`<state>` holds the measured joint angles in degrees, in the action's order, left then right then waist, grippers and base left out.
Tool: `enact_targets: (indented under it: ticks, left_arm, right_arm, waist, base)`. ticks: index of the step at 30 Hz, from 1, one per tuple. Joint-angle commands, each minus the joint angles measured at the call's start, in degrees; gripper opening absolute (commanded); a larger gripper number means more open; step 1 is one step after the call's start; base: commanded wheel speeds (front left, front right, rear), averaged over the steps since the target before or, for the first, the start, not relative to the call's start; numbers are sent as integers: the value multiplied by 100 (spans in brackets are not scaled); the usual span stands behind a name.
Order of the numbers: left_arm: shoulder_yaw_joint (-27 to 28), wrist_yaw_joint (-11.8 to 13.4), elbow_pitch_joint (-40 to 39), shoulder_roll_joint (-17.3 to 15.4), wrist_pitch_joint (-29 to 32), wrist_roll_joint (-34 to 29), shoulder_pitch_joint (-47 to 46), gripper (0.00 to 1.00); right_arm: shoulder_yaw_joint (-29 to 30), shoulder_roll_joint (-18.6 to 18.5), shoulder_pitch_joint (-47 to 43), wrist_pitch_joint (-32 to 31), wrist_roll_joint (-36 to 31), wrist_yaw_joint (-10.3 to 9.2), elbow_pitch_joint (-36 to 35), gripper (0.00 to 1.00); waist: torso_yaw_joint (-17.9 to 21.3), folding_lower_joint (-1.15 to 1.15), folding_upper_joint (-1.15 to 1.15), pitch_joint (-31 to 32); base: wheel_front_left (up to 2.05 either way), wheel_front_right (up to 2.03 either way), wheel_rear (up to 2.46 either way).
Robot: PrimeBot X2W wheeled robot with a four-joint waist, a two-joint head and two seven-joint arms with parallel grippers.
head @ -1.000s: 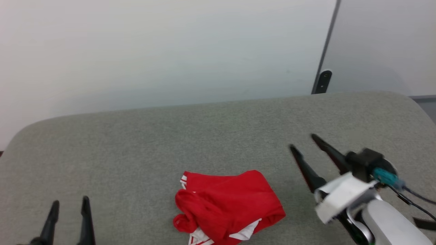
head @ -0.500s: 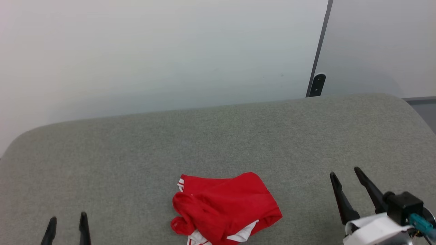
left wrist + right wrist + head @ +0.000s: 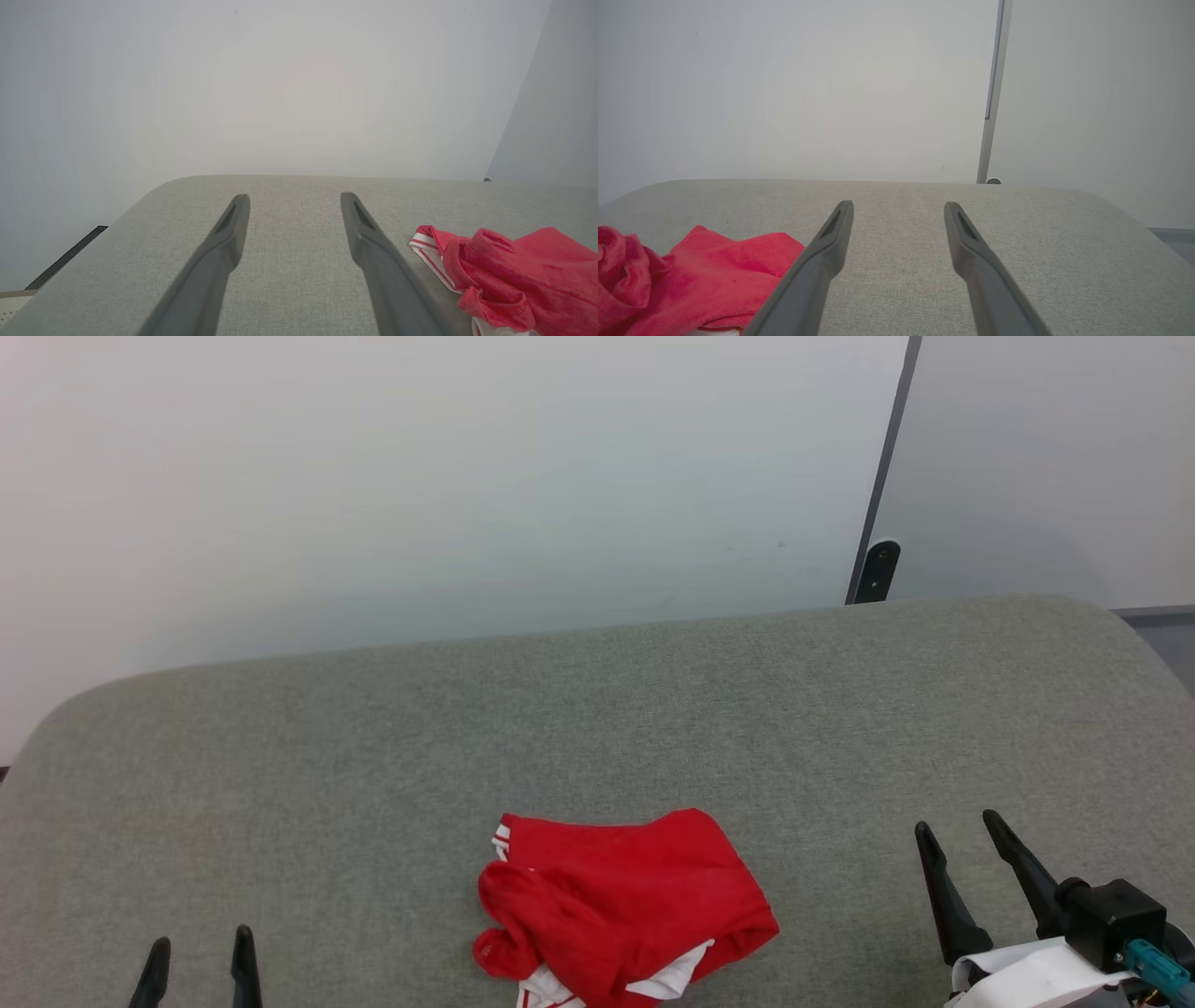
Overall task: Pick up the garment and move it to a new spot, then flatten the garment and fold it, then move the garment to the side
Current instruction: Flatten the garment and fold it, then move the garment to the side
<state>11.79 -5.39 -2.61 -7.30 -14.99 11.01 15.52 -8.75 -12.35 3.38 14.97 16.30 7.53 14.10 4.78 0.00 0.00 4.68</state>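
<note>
The garment (image 3: 621, 905) lies crumpled in a red heap with white striped trim at the near middle of the grey padded surface (image 3: 597, 709); its lettering is hidden. It also lies at the lower right of the left wrist view as the garment (image 3: 518, 280), and at the lower left of the right wrist view as the garment (image 3: 677, 275). My left gripper (image 3: 202, 941) stands open at the lower left, well apart from the cloth. At the lower right my right gripper (image 3: 957, 823) is open and empty, also clear of the cloth.
A pale wall rises behind the surface, with a dark vertical strip and a small black fitting (image 3: 878, 571) at the back right. The surface has rounded far corners and a drop at its right edge (image 3: 1162, 658).
My right gripper has pulled back from mid-right toward the lower right corner and lowered. The left gripper has sunk slightly lower in view. The garment lies as before.
</note>
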Motion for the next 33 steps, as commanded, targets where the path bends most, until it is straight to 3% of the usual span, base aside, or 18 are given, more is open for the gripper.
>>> enact_targets:
  ticks: [1,10,21,33]
  left_arm:
    - [24,-22,-3,11,-23,-25,-39,100]
    - [-64,-119,59,-2,-22,-279,-118,100]
    - [-281,-196,500,-416,-6,-64,-446,100]
    - [-521,-215,490,-629,264,251,-523,100]
  right_arm:
    - [5,7,-48,27,-42,-10,1,100]
    - [-92,36,-53,27,-51,-10,124,100]
    - [-702,-47,83,-41,218,-10,766,100]
    - [-1186,-285,814,-2132,1123,-10,1776,100]
  waist:
    - [-2,0,0,0]
    - [-192,0,0,39]
    - [-1128,0,0,292]
    - [-2017,0,0,437]
  base:
    - [0,0,0]
    - [0,0,0]
    - [0,0,0]
    - [0,0,0]
